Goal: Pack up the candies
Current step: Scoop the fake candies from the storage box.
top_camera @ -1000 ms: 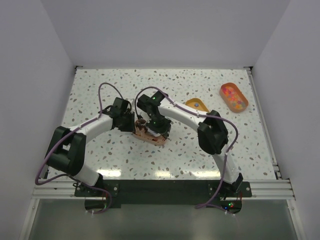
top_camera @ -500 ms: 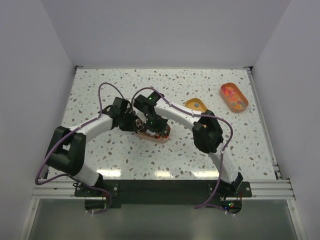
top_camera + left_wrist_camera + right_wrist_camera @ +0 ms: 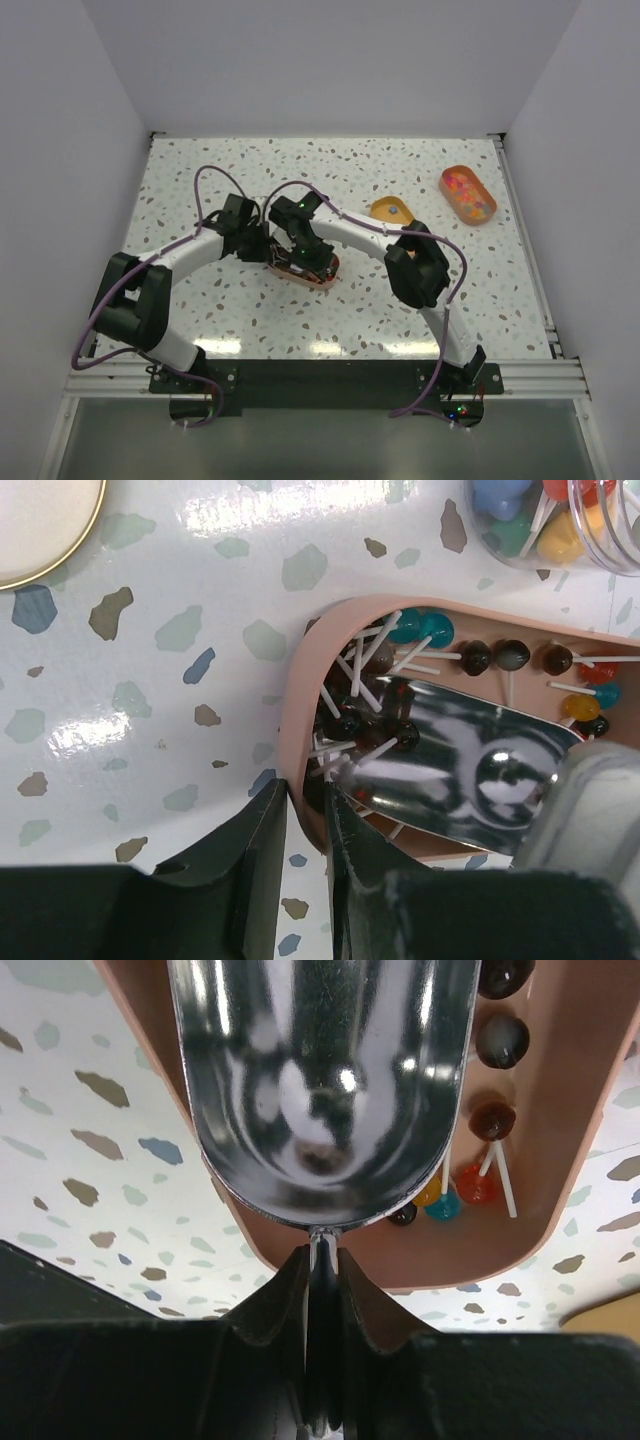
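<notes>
1. Rim of the pink tray was seen, in the left wrist view, pinched by the left gripper, with one finger outside the wall, one inside, and the gap between them narrow. The candies, small round sweets on white sticks, were lying inside that tray. They were mostly dark brown, with some teal, orange and red. A metal scoop was set in among them. A clear container of blue, green and yellow sweets was cropped at the upper right, and a cream round disc at the upper left. Both were standing on the speckled table.
2. In the right wrist view, the right gripper was seen clamped tight on the scoop's thin handle. The bowl of the scoop was held over the pink tray. Whether anything lay in the bowl could not be told past the reflections. Dark brown, orange and teal candies were seen beside the bowl, against the tray wall.
3. In the top view, both arms were seen bent inward and met over the pink tray, left of the table's middle. An orange tray of bright mixed sweets was placed near the far right corner, well apart. A small yellow dish was set between the two trays. The pincers' state could not be told from above.
</notes>
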You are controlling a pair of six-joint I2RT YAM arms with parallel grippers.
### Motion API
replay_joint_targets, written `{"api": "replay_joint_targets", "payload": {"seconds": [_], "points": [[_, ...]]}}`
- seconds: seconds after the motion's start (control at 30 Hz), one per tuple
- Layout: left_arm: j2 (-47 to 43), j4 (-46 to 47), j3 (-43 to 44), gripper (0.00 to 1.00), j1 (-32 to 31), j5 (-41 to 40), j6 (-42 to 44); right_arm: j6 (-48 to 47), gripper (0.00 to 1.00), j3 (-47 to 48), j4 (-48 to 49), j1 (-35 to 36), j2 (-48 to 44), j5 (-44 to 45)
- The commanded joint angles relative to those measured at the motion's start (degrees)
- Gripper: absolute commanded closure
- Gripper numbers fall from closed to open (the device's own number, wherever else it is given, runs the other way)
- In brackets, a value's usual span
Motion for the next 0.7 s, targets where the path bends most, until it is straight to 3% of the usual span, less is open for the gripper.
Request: {"api": "replay_joint_targets", "payload": {"seconds": [0.0,0.3,0.67], "points": [[-1.19,4.28,0.01,0.74,-1.7,6.88,-0.05,6.32,1.0,-0.42,12.84,1.37,-1.95,0.29],[-1.19,3.49,0.19,0.74,-1.87,6.62,0.3,17.67,1.0,-8.58,18.81,-2.85,-5.19,4.7],[-0.31,3.05,0.62,0.74,-1.87,6.36,0.39,8.46,1.0,-14.13,28.84,-0.31,-9.77,-2.51]]}}
